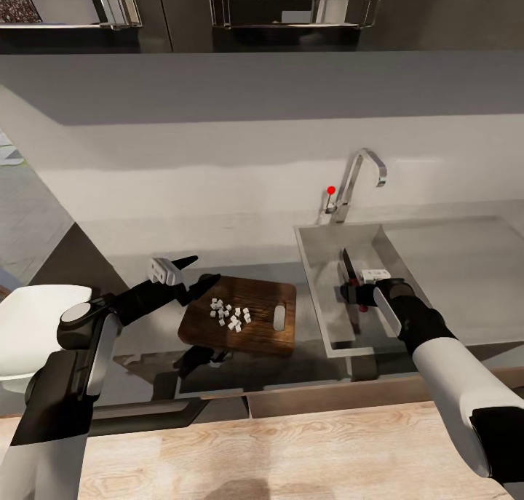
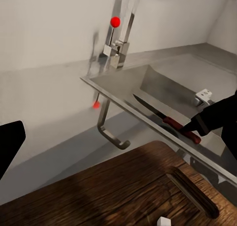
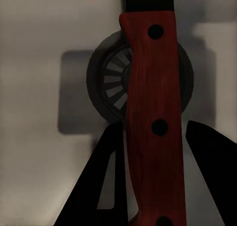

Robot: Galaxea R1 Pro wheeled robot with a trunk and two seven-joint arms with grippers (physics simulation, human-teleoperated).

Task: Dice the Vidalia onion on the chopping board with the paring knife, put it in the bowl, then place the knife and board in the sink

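right gripper (image 1: 358, 290) jaws clamped on paring knife (image 1: 351, 274) over sink (image 1: 320, 296) drain, faucet (image 1: 356, 180) at back rim, left gripper (image 1: 195, 273) jaws apart above chopping board (image 1: 258, 332) left edge, onion dice (image 1: 230, 315) mid-board, counter (image 1: 466, 267) right of sink

paring knife (image 2: 165, 118) over sink (image 2: 148, 83), held by right gripper (image 2: 197, 127) | chopping board (image 2: 123, 186) left of sink

We see a pale wall (image 1: 218, 158) behind the worktop, with a grey shadow band across its upper part. Above it hang dark cabinets (image 1: 182, 12) with long steel handles (image 1: 295, 9). At the bottom is a light wooden floor (image 1: 255, 456). At the far left there is a grey tiled floor (image 1: 29, 216) and a white round seat (image 1: 29, 325). The light is soft and even.
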